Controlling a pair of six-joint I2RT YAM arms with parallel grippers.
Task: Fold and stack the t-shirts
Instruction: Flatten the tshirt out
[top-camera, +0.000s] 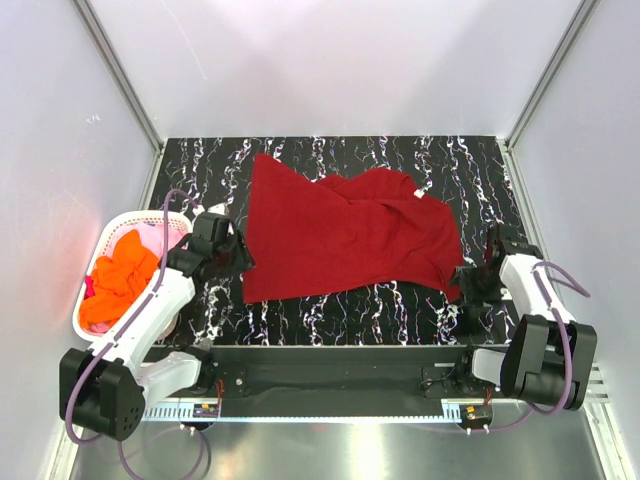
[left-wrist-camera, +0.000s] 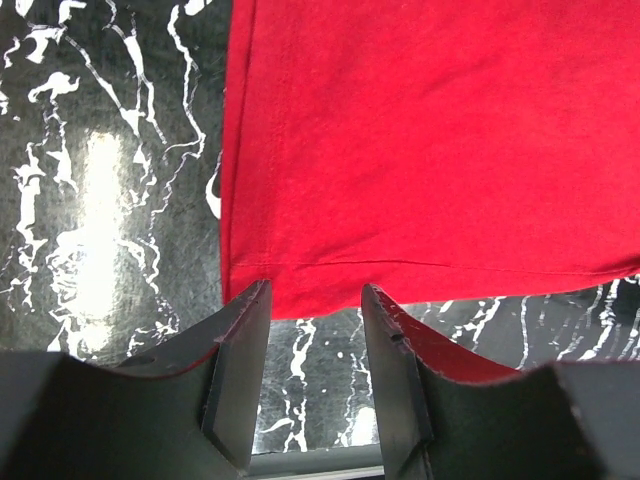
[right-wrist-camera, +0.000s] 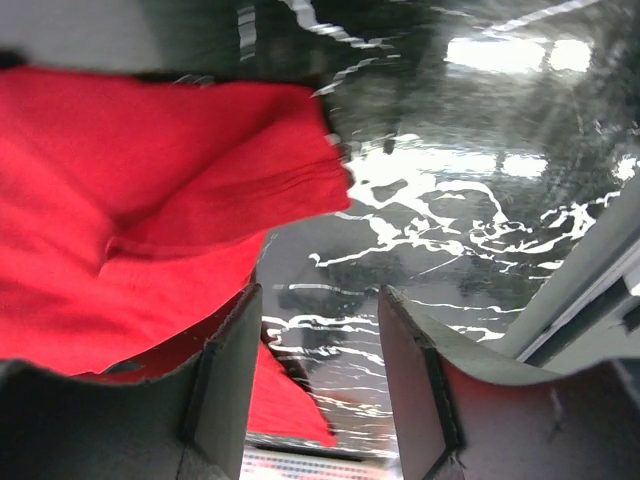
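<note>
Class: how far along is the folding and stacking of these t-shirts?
Done: red t-shirt spread on the table, unfolded. In hand: nothing; left gripper and right gripper open at its near corners. Left: fold it, then the orange shirt and pink shirt in the basket.

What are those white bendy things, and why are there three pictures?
They are two robot arms. Each ends in a gripper, a hand with two fingers. The big picture is taken from above. The other two come from small cameras on the wrists, so you see dark fingers at the bottom. On the black table lies a red shirt, spread out and rumpled, not folded yet. The left gripper is at its left edge and the right gripper is at its right corner. Both are open and hold nothing. On the left stands a white basket with an orange shirt in it.
</note>
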